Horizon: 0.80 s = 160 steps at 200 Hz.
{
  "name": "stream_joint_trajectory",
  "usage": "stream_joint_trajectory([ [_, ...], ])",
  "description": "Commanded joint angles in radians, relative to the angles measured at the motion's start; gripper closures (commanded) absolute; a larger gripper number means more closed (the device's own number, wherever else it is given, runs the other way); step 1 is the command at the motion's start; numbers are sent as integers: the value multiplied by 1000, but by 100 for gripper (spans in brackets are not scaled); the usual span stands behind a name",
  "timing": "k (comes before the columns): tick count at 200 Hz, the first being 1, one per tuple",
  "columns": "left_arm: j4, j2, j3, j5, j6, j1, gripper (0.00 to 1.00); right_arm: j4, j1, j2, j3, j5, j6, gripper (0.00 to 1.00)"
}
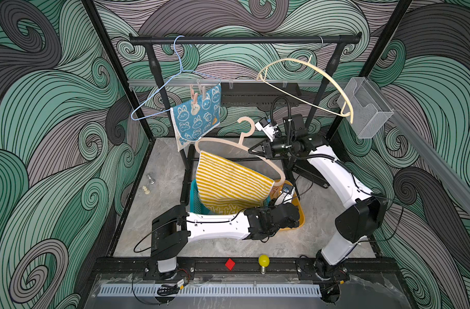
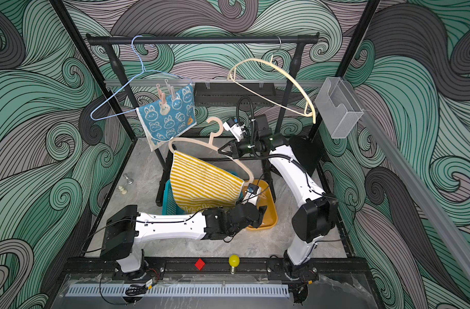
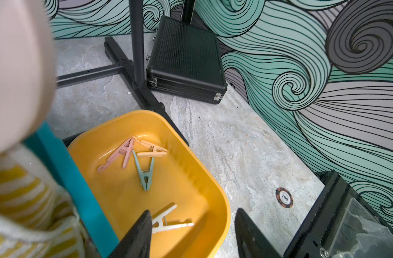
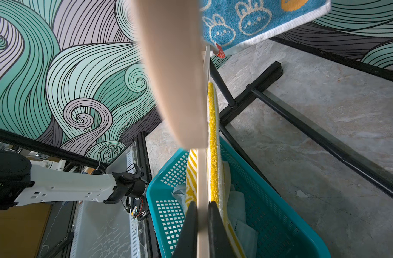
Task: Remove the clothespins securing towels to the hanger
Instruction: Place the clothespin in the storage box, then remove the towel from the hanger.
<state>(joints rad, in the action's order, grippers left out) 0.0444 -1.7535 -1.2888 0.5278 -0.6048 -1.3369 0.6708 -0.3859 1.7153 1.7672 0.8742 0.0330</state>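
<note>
Four pins are lying loose in the yellow tray: pink pin, peach pin and teal pin touching in a cluster, white pin apart. A pinkish pin and a greyish pin are clamping the bunny towel to the tilted blue hanger. The striped towel is draping over the pink hanger, its lower edge dipping into the teal basket, where a pale-blue towel is lying crumpled.

The only readable marking is the number 100 on a poker chip.
</note>
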Motion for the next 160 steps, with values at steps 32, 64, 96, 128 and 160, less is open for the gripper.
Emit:
stream_joint_trajectory([
  [32, 67, 172, 93, 96, -48, -4, 42, -6, 16, -1, 32, 24, 8, 96],
  [64, 115, 266, 125, 174, -34, -5, 43, 5, 17, 9, 25, 19, 13, 96],
  [96, 143, 402, 169, 264, -1, -2, 43, 25, 17, -6, 1, 19, 24, 97],
  [128, 287, 501, 111, 273, 65, 62, 42, 1, 17, -65, -71, 17, 26, 97],
  [160, 473, 569, 41, 166, 58, 218, 42, -66, 17, -125, -156, 18, -9, 99],
])
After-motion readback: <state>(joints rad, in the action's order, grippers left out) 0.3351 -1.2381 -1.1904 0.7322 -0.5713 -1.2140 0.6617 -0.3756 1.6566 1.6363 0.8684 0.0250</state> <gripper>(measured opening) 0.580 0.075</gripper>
